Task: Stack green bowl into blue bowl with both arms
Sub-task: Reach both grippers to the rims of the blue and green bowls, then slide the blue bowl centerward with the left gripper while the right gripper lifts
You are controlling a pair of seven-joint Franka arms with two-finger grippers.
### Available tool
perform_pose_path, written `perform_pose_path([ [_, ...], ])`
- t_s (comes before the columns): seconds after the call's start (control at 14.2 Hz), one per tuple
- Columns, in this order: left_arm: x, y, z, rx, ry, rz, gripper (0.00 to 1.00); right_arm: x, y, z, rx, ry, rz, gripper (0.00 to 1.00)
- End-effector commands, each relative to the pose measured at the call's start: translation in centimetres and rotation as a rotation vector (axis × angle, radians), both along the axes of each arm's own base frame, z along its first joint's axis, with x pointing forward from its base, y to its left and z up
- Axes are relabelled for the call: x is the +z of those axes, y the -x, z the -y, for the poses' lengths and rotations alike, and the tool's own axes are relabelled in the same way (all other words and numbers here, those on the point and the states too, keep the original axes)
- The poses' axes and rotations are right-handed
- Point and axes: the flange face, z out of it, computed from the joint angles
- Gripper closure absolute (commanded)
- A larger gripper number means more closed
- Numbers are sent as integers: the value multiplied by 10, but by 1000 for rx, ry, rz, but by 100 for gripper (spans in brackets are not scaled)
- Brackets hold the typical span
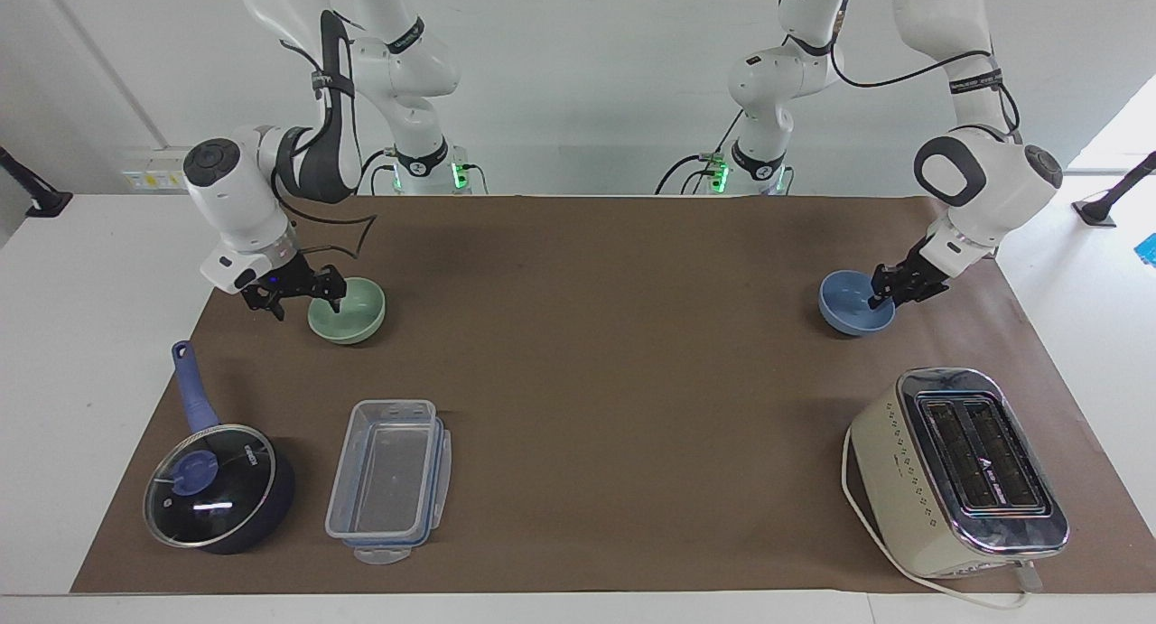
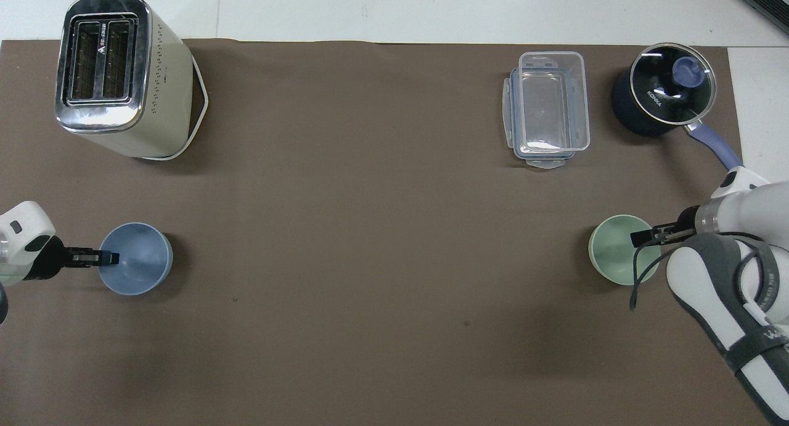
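The green bowl (image 1: 347, 310) stands upright on the brown mat toward the right arm's end; it also shows in the overhead view (image 2: 622, 249). My right gripper (image 1: 305, 304) is open and low at the bowl's rim, one finger inside and one outside (image 2: 641, 235). The blue bowl (image 1: 851, 303) stands upright toward the left arm's end, also in the overhead view (image 2: 137, 259). My left gripper (image 1: 890, 299) is closing and low astride its rim at the mat-edge side (image 2: 110, 258).
A cream toaster (image 1: 959, 470) stands farther from the robots than the blue bowl. A clear lidless container (image 1: 390, 479) and a dark-blue lidded saucepan (image 1: 219, 487) stand farther out than the green bowl. The mat's edges (image 1: 1039, 335) lie close beside both grippers.
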Motion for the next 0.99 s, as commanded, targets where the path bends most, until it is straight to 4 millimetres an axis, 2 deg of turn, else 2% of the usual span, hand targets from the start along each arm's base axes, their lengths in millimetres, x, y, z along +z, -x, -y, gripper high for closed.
perform_pose_path([
  [0.0,2,9,2,-10,19,2,100,-19,7,4,14,-4,-1,0],
  [0.21,7,8,5,-23,31,-14,100,-23,11,5,55,-7,-11,0],
  [0.28,16,6,7,-32,31,-5,100,-23,11,7,63,-7,-11,13],
  [0.35,27,5,12,-43,38,-8,100,-23,11,7,60,-7,-12,43],
  [0.42,40,4,17,-53,40,-4,100,-23,11,7,47,-9,-12,65],
  [0.49,52,2,27,-69,38,6,100,-23,11,7,37,-17,-9,80],
  [0.56,63,0,40,-75,34,17,100,-23,11,7,25,-30,-10,100],
  [0.71,83,-4,75,-52,30,15,100,-24,12,7,6,-41,-10,100],
  [0.92,90,-12,155,-13,18,-11,100,-24,12,7,6,-41,-13,100],
])
